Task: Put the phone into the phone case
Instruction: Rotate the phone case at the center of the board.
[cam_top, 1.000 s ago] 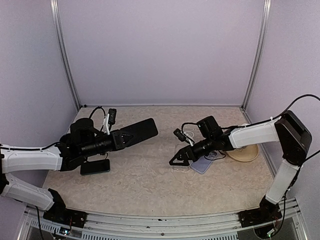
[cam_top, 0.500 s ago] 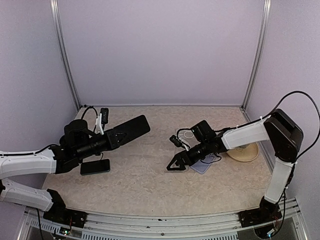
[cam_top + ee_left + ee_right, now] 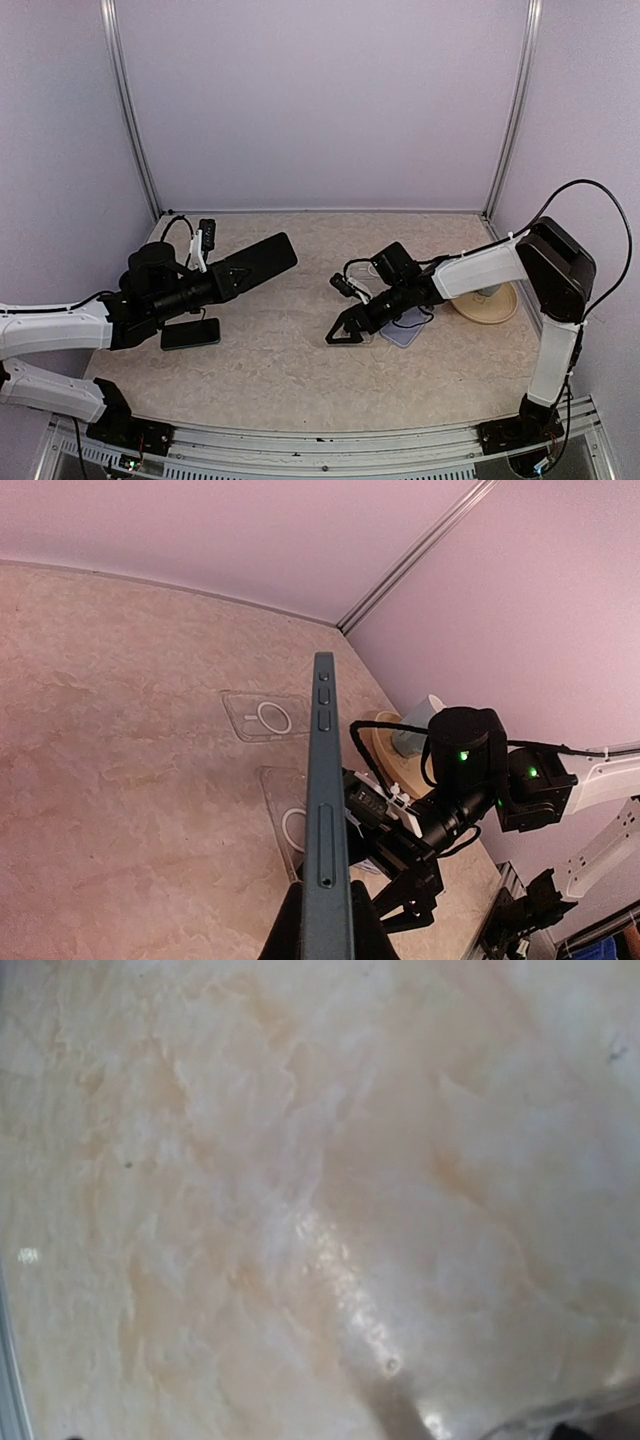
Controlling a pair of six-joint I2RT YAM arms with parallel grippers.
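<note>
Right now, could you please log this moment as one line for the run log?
left gripper: shut on phone, raised | right gripper: open, low by clear case | phone: not yet in case

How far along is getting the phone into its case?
Done: the left gripper is shut on the phone, holding it above the table. In hand: the right gripper is open, low at a clear case. Left: the phone is not in any case yet.

Open tabletop (image 3: 290, 350) lies between the arms; the right arm (image 3: 475, 272) lies across the clear case (image 3: 405, 332).
</note>
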